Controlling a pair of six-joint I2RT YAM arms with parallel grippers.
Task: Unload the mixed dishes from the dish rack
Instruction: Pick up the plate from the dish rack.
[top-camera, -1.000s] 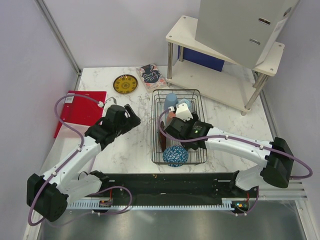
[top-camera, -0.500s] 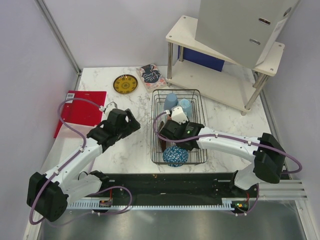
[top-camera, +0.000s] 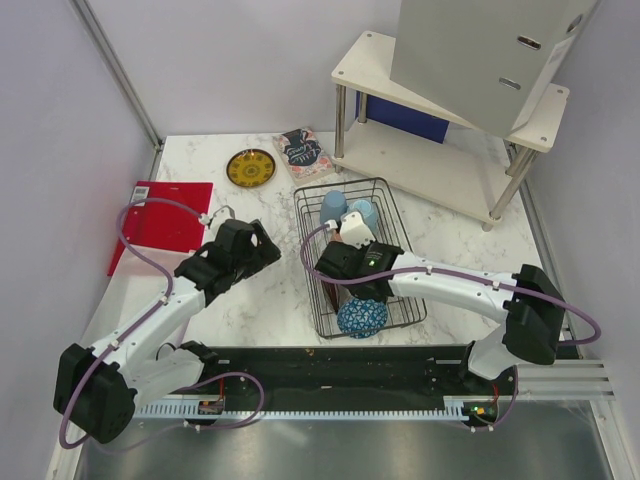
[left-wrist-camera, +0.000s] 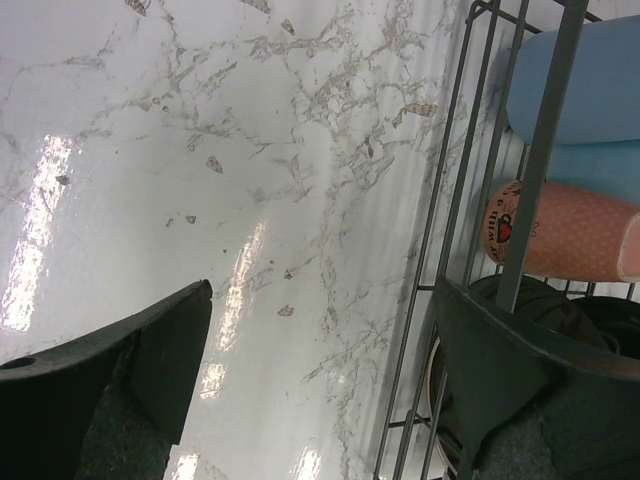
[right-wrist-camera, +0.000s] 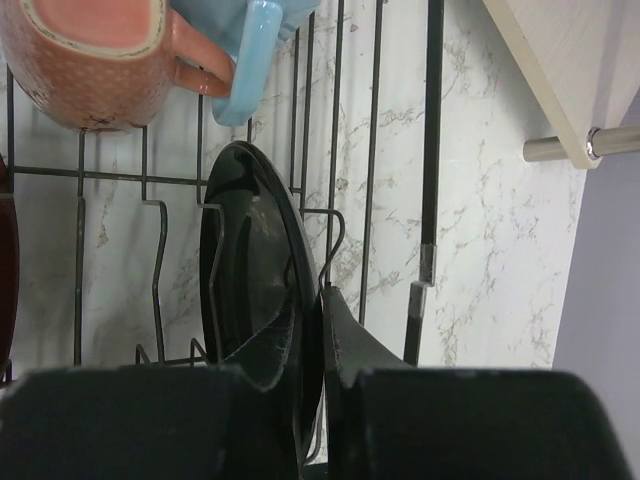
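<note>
The black wire dish rack (top-camera: 340, 185) sits skewed on the marble, with two light-blue cups (top-camera: 335, 205) at its far end and a blue-and-white patterned bowl (top-camera: 362, 317) at its near end. My right gripper (right-wrist-camera: 310, 300) reaches down inside the rack, shut on the rim of an upright black plate (right-wrist-camera: 250, 250). Beyond it lie a salmon-pink mug (right-wrist-camera: 90, 60) and a light-blue cup handle (right-wrist-camera: 255, 60). My left gripper (left-wrist-camera: 322, 300) hangs open over bare marble just left of the rack wires (left-wrist-camera: 455, 200), holding nothing. Its view catches the mug (left-wrist-camera: 560, 235) and a cup (left-wrist-camera: 590, 80).
A yellowish plate (top-camera: 250, 167) and a patterned booklet (top-camera: 300, 152) lie at the back of the table. A red board (top-camera: 165, 215) lies at the left. The white two-tier shelf (top-camera: 450, 150) with a grey box (top-camera: 480, 60) stands at the back right.
My right gripper has closed onto the black plate. The rack has twisted, its near end swinging right. The left arm has barely moved.
</note>
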